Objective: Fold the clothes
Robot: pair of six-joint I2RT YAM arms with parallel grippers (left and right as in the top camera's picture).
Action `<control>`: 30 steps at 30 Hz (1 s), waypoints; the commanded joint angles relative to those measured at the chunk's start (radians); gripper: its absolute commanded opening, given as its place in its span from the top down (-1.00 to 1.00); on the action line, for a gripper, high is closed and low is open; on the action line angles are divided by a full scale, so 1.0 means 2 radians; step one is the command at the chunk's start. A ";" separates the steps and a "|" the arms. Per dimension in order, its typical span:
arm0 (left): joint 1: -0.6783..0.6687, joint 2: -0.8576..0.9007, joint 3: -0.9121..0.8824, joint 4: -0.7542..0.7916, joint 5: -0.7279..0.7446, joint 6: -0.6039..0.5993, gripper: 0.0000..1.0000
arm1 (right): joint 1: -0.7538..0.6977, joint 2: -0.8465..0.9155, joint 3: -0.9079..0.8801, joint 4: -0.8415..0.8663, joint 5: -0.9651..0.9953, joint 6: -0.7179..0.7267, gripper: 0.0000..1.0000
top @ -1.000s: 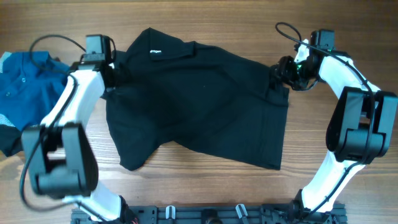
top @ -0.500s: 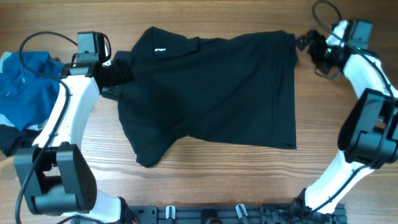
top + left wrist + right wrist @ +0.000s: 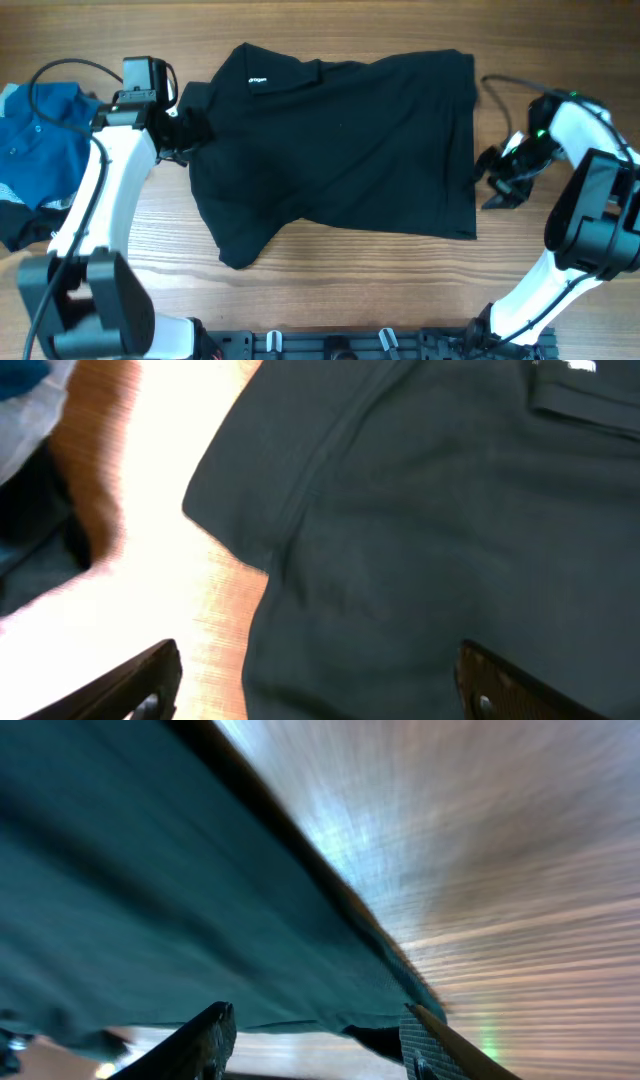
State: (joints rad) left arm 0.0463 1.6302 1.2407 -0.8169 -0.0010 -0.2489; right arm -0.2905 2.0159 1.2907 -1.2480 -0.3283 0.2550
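The large black collared shirt (image 3: 340, 140) lies spread on the wooden table, with its white logo (image 3: 255, 82) at the back left. My left gripper (image 3: 185, 130) is open over the shirt's left sleeve. In the left wrist view its jaws (image 3: 320, 685) are wide apart above the black fabric (image 3: 430, 530). My right gripper (image 3: 495, 182) is open beside the shirt's right edge. In the right wrist view the fabric edge (image 3: 200, 920) runs just above the open jaws (image 3: 315, 1040).
A blue polo (image 3: 40, 140) and a black piece with white lettering (image 3: 15, 215) lie bunched at the far left, behind the left arm. Cables loop above both arms. The arm bases (image 3: 340, 345) stand at the front edge.
My right gripper let go of the shirt's back right corner and moved forward along its right edge. The shirt was pulled wider to the right and now lies flat. The left gripper rose a little.
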 commanded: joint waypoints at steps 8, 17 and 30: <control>0.021 -0.048 0.002 -0.093 0.006 -0.004 -0.69 | 0.016 -0.018 -0.142 0.072 0.018 -0.008 0.61; 0.021 -0.048 0.002 -0.150 0.006 -0.011 -0.61 | -0.026 -0.286 -0.063 -0.031 0.150 0.114 0.91; -0.038 -0.048 -0.104 -0.140 0.142 -0.011 -0.54 | -0.026 -0.308 -0.063 0.094 0.041 0.035 -0.65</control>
State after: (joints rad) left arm 0.0399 1.5433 1.1412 -1.1110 0.1543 -0.2619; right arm -0.3416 1.4025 1.1557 -1.0878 -0.1551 0.3820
